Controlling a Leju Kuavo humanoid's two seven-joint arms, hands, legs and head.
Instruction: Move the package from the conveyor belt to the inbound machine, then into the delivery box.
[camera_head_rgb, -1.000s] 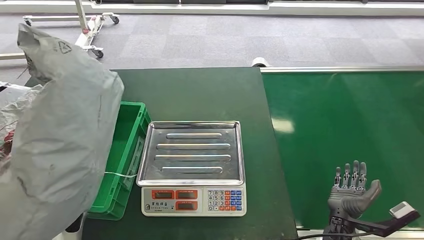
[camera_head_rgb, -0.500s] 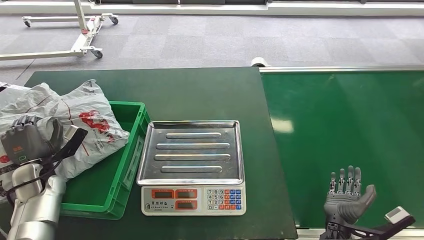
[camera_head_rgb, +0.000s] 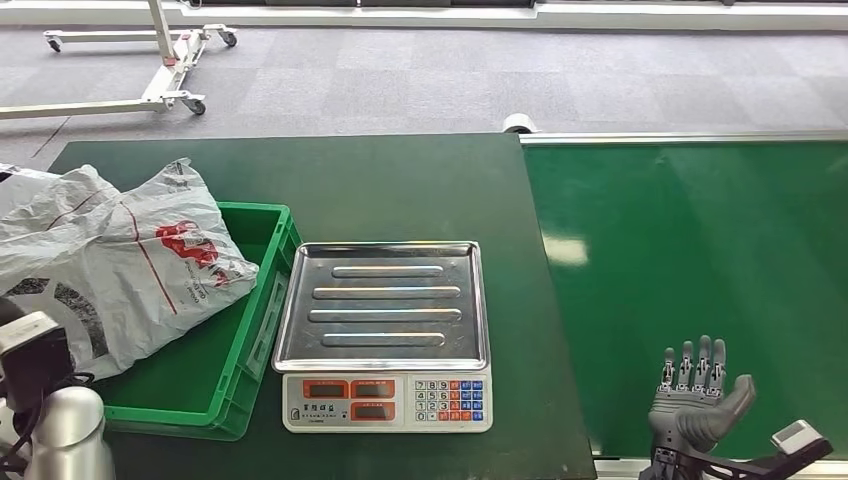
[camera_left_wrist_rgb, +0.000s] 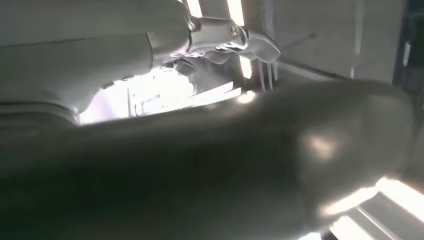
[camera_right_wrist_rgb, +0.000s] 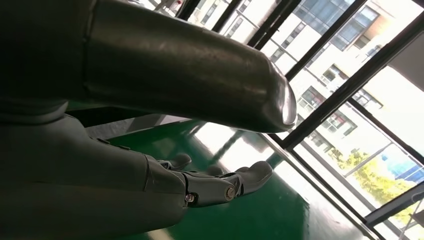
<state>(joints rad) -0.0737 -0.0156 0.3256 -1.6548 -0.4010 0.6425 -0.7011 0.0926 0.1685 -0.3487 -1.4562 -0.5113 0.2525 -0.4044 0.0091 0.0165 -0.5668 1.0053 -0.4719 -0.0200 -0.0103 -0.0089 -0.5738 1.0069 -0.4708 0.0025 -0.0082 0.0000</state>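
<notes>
- The package (camera_head_rgb: 120, 265), a crumpled white plastic bag with red print, is seen lying in the green delivery box (camera_head_rgb: 255, 330), draped over the box's far and left edges.
- The inbound machine (camera_head_rgb: 385, 335), a scale with a steel tray and a keypad, is placed just beside the box on the dark table (camera_head_rgb: 400, 185); nothing is resting on its tray.
- The right hand (camera_head_rgb: 698, 395) is held over the near edge of the green conveyor belt (camera_head_rgb: 690, 250), fingers spread and nothing gripped.
- The left hand (camera_left_wrist_rgb: 220, 37) is glimpsed in the left wrist view; nothing is gripped.
- A wheeled metal frame (camera_head_rgb: 165, 55) is seen on the grey carpet beyond the table.
</notes>
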